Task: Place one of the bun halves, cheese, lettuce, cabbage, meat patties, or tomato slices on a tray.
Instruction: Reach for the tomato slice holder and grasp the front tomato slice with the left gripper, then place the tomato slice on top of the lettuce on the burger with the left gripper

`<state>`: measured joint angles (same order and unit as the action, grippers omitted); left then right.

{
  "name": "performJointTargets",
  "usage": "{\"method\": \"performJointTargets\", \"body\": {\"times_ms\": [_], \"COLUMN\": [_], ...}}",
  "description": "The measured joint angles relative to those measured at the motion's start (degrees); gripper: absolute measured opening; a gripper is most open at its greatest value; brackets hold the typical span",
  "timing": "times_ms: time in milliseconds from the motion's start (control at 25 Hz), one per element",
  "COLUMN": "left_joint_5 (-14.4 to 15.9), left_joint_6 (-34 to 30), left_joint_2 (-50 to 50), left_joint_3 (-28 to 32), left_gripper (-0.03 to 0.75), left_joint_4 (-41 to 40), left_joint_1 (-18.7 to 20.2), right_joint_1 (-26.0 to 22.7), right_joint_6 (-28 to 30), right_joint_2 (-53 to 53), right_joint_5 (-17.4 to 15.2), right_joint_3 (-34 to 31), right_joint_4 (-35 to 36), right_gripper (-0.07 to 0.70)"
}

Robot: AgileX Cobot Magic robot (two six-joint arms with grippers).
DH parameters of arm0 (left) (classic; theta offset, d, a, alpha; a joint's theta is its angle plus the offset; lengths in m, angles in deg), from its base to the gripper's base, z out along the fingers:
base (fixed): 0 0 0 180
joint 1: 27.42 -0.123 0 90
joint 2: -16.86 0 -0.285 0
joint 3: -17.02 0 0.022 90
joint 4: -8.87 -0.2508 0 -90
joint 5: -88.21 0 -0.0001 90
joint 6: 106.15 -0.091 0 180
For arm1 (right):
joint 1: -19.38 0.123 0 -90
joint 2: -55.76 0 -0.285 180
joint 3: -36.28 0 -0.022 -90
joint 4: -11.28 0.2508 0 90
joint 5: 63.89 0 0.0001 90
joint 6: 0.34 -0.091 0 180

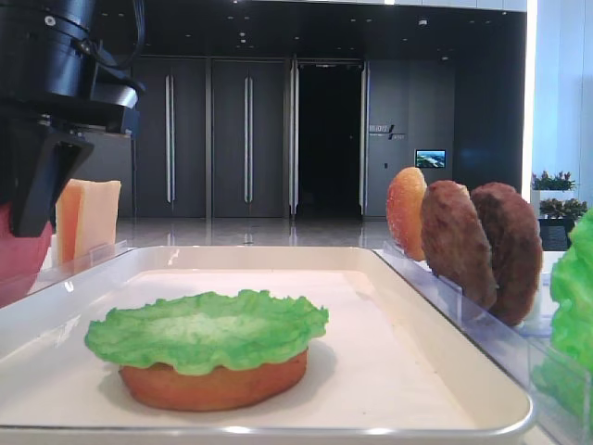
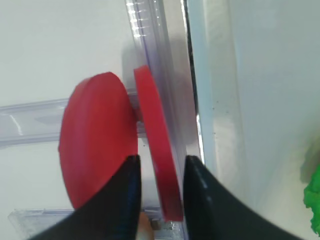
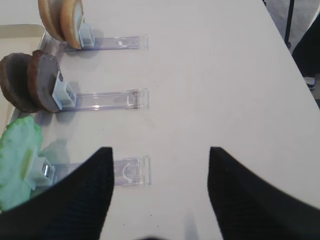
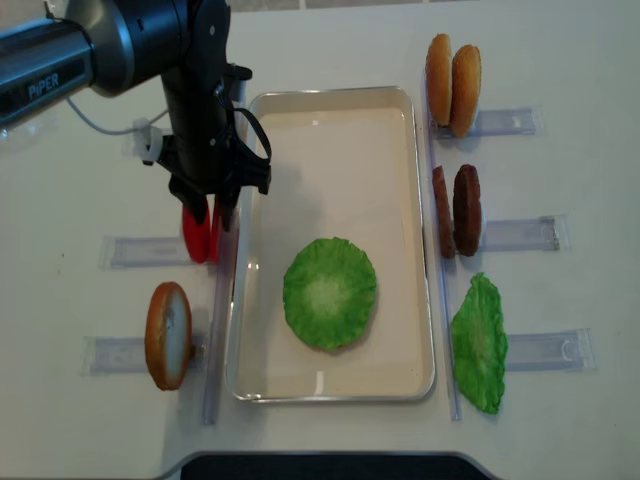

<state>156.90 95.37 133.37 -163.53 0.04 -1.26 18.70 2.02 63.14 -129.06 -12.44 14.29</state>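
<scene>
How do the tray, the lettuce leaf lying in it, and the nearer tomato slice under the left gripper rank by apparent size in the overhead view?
1. Tray, clearly largest.
2. Lettuce leaf, covering only part of the tray floor.
3. Tomato slice, smallest as seen, though it stands edge-on and is partly hidden by the left gripper.

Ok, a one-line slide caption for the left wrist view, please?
Left gripper straddling one of two upright tomato slices in a clear rack, beside the tray rim.

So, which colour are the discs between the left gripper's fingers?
Red; the tomato slices show best in the left wrist view.
</scene>
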Motion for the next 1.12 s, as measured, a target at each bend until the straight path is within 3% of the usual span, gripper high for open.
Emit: {"method": "performJointTargets", "body": {"times_ms": [80,160,800,1120], "left_joint_5": [0.0,0.4,0.9,0.9], "left_joint_6": [0.0,0.0,0.0,-0.1], "left_joint_2": [0.0,0.0,-0.2,-5.5], "left_joint_3": [0.0,0.0,-3.5,-4.3], "left_gripper": [0.099,0.059,0.057,0.057], "left_joint_4": [-0.1,-0.5,-0.1,3.9], "left_joint_1": [0.0,0.0,0.0,0.0], "right_joint_1": [0.0,0.0,0.0,0.0], "right_joint_6": [0.0,0.0,0.0,0.0], "right_joint_2": [0.0,0.0,0.0,0.0], "right_joint_5": [0.0,0.0,0.0,0.0], "right_joint_3": [0.0,0.0,0.0,0.0], "right_joint_4": [0.0,0.0,0.0,0.0], "right_gripper": [0.426,0.426,0.426,0.426]}}
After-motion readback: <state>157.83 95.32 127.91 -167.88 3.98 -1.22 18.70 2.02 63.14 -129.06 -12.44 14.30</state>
